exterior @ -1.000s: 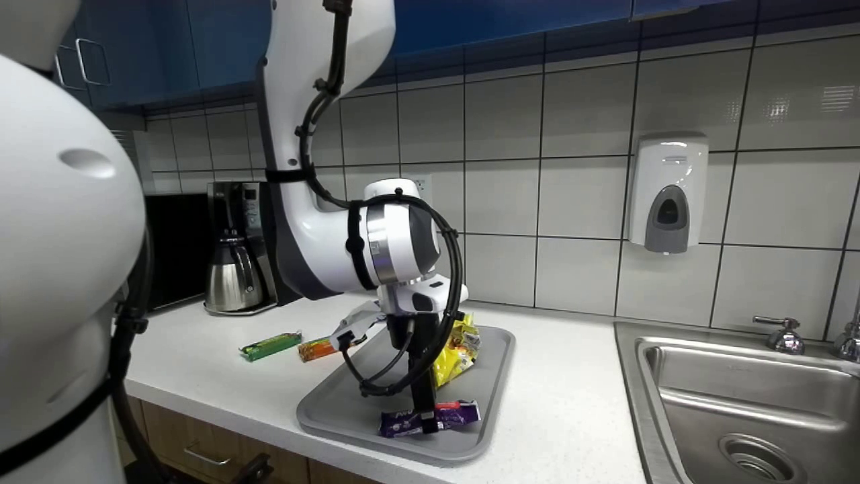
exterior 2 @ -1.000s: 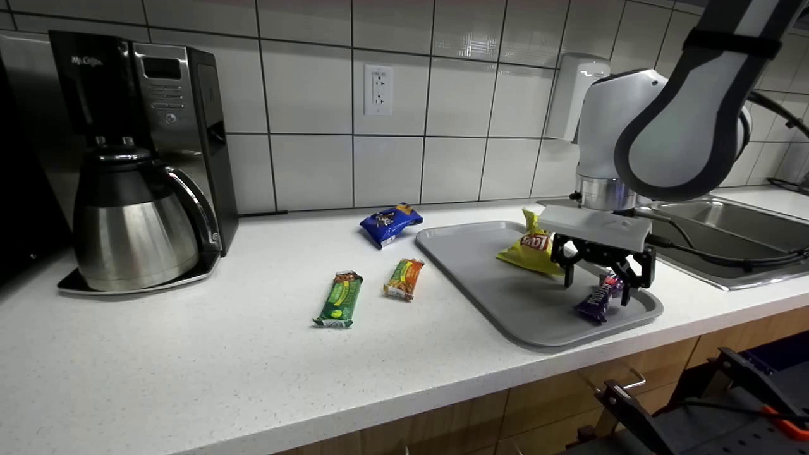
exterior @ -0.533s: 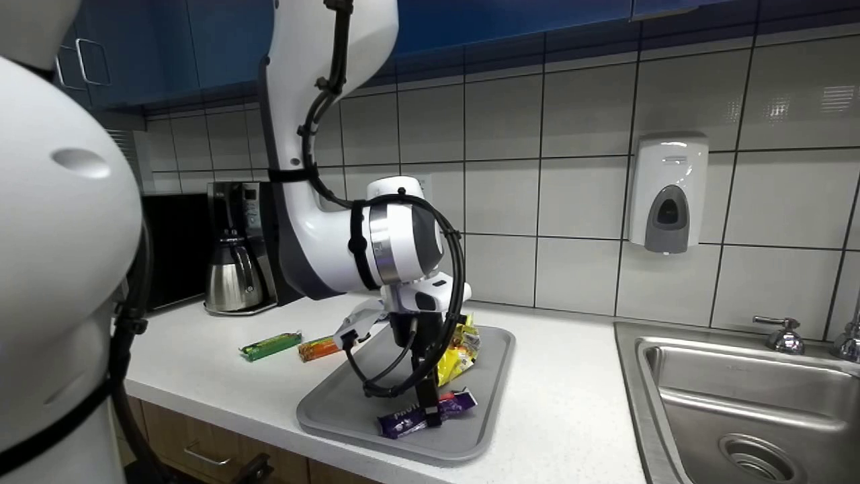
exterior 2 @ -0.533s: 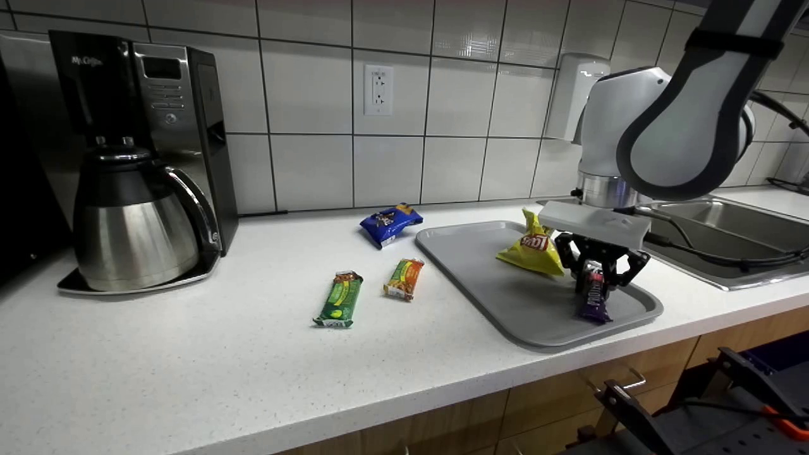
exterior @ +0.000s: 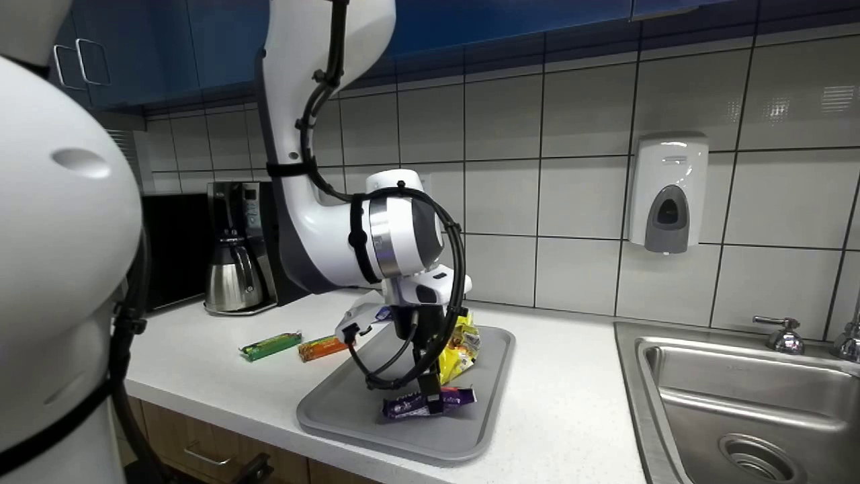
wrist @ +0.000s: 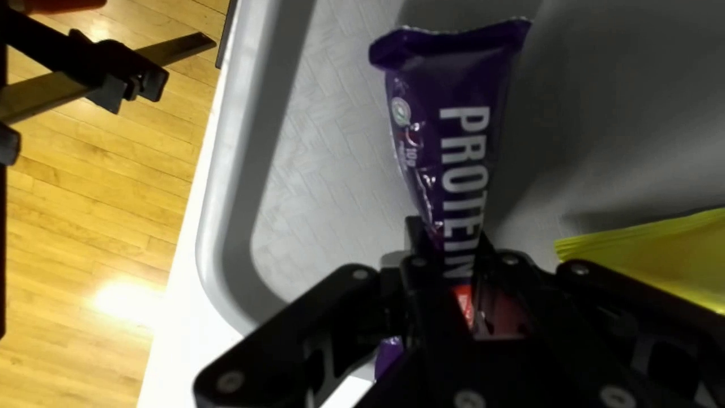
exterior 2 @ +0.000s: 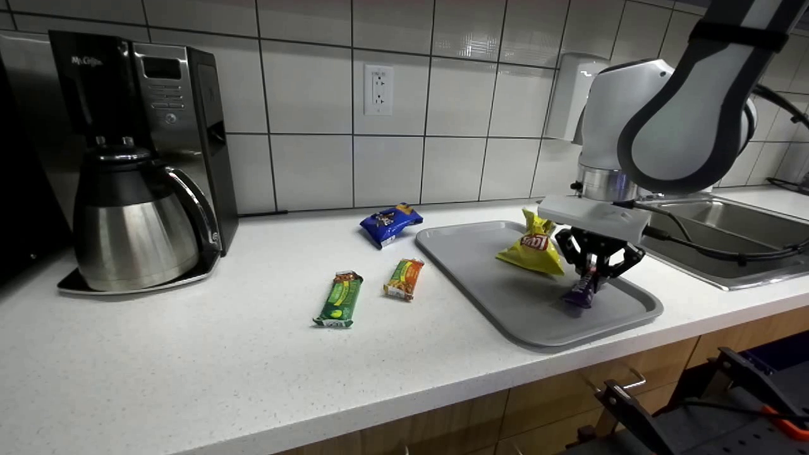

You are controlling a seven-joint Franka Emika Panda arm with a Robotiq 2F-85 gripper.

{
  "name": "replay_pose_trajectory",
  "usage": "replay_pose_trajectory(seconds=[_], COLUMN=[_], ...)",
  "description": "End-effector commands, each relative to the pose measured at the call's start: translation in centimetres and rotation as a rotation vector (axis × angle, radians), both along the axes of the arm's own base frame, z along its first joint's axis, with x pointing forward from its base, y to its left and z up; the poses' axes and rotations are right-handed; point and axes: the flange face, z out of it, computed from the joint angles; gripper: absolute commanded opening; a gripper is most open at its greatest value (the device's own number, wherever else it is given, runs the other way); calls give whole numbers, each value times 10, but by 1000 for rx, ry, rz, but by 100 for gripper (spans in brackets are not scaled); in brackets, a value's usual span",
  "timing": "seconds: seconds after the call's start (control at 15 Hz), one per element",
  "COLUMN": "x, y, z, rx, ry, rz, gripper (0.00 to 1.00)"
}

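Note:
My gripper (wrist: 451, 243) is shut on a purple protein bar (wrist: 453, 113), gripping it across its middle. In the wrist view one end of the bar stretches ahead of the fingers, and a scrap of its other end shows behind the left finger. Both exterior views show the bar (exterior: 403, 406) over the front part of a grey tray (exterior 2: 493, 284), though its exact height is hard to tell. A yellow chip bag (exterior 2: 534, 251) sits on the tray beside the gripper, towards the wall.
Left of the tray lie a green bar (exterior 2: 341, 300), an orange bar (exterior 2: 404, 279) and a blue snack bag (exterior 2: 390, 225). A coffee maker (exterior 2: 183, 126) with a steel carafe (exterior 2: 136, 240) stands beyond. A sink (exterior: 752, 417) is on the tray's opposite side.
The gripper has gone from open to shut on the purple bar. The bar has turned somewhat between the fingers and moved slightly sideways with the gripper. The other snacks have not moved.

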Motion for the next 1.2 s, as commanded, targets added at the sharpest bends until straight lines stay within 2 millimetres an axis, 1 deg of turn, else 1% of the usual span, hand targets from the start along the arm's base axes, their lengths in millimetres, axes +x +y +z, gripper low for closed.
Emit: replay_pose_trajectory(seconds=[0.0, 0.33, 0.6, 0.87, 1.13], x=[-5, -3, 1, 4, 4], y=[2, 0, -10, -29, -58], z=[23, 45, 54, 56, 55], rx=[-9, -27, -43, -56, -71], ry=[-38, -81, -105, -115, -123], rz=[12, 15, 22, 13, -20], gripper=[4, 4, 4, 4, 4])
